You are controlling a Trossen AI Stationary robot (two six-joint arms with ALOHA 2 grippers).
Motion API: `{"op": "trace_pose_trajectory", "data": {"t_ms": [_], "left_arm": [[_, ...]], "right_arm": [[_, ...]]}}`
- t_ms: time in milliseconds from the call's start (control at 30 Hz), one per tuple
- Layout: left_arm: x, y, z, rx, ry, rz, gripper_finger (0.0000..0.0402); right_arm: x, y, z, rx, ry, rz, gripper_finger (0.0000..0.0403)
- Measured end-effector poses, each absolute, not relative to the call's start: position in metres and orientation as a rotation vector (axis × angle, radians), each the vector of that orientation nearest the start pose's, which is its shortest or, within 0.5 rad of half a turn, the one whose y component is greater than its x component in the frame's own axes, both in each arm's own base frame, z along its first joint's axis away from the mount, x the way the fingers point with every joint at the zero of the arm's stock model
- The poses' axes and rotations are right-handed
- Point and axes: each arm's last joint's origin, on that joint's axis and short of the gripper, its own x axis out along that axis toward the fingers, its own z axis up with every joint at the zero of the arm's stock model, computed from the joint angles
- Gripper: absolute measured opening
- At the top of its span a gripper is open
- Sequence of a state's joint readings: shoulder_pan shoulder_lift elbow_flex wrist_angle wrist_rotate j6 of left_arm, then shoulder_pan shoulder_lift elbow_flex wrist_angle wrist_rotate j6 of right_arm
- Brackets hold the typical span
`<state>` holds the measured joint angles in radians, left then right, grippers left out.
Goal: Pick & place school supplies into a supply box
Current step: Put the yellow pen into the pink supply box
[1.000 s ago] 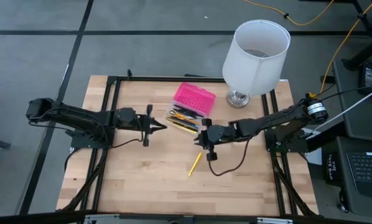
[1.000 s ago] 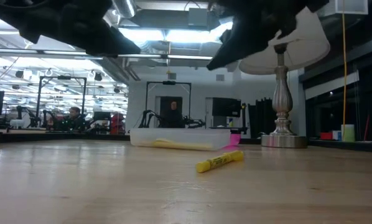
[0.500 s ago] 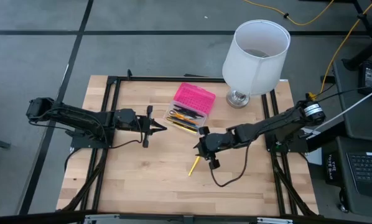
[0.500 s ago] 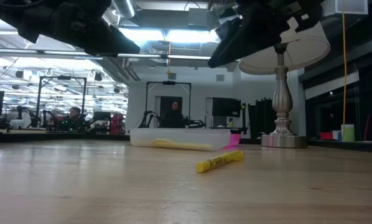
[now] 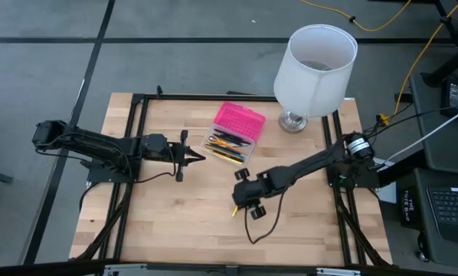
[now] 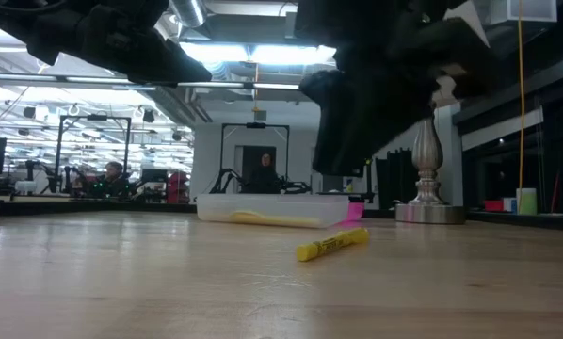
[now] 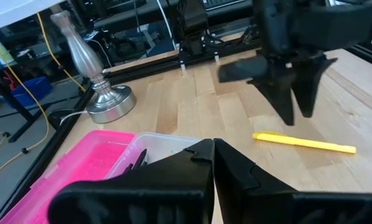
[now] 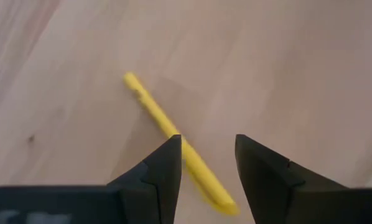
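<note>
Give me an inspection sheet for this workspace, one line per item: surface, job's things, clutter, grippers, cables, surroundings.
Surface: wooden table, bare apart from the items below.
Job's things: supply box lies open, pink half toward the lamp, clear half holding pens; one yellow pen lies loose on the wood, apart from the box.
Clutter: white lamp at the table's far edge near the box.
Grippers: left gripper shut, empty, waiting beside the box; right gripper open, fingers either side of the yellow pen, above it and not yet gripping.
Cables: black cable loops over the table under the right arm; yellow cable on the floor.
Surroundings: a person in the room beyond the table.
</note>
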<state>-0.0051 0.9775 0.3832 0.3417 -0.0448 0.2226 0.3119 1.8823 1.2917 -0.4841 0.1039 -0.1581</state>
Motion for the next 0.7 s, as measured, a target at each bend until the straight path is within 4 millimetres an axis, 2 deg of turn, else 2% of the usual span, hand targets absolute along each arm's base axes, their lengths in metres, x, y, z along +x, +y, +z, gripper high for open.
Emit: {"op": "trace_pose_trajectory", "data": {"t_ms": [167,333,700], "left_arm": [[0.203,0.000,0.211,0.227,0.257,0.011,0.0002],[0.202,0.000,0.210,0.224,0.260,0.009,0.0001],[0.202,0.000,0.210,0.201,0.260,0.012,0.0003]], "right_arm": [[0.369,0.126,0.164,-0.387,1.078,0.296,0.0154],[0.370,0.129,0.151,-0.395,1.106,0.301,0.0154],[0.372,0.123,0.147,-0.392,1.125,0.291,0.0154]]}}
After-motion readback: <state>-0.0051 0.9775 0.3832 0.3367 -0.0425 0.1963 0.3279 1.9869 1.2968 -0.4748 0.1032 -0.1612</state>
